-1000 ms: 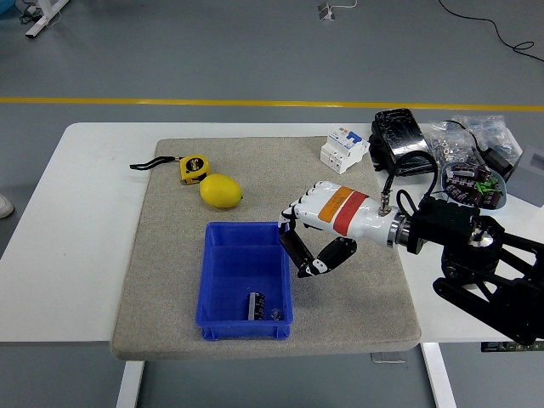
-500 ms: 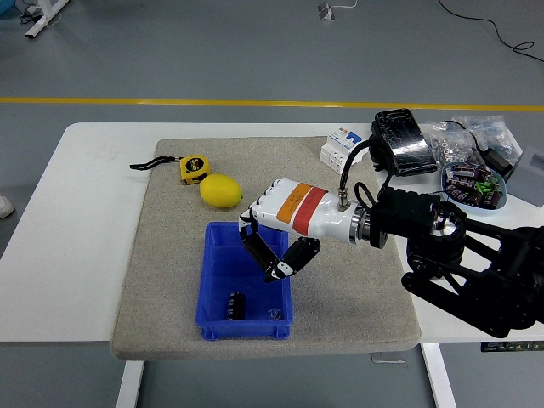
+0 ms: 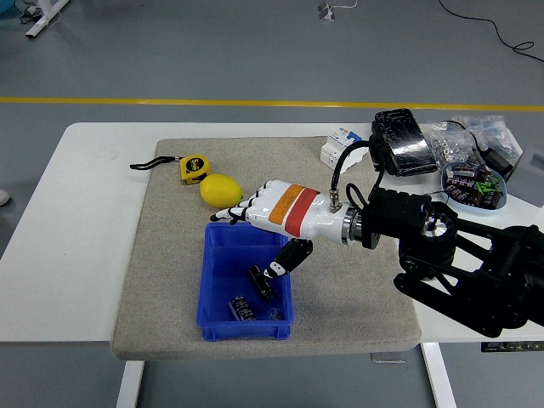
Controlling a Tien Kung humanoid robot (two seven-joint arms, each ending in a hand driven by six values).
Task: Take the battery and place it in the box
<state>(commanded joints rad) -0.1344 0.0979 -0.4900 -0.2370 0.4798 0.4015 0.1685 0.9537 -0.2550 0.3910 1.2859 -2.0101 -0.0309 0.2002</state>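
Right hand (image 3: 255,223) above blue box (image 3: 219,285), fingers (image 3: 228,215) spread wide, holding nothing; two batteries (image 3: 240,307) inside, near front wall.

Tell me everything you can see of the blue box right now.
The box is a blue, open-topped rectangular bin, plastic by the look, with a rim around the top. It sits flat on the grey mat near its front edge, below the lemon. Inside lie two dark batteries: one at the front, another tilted near the right wall. The right robot hand reaches over its far right corner, fingers spread, thumb dipping in towards the tilted battery; whether it touches is unclear.
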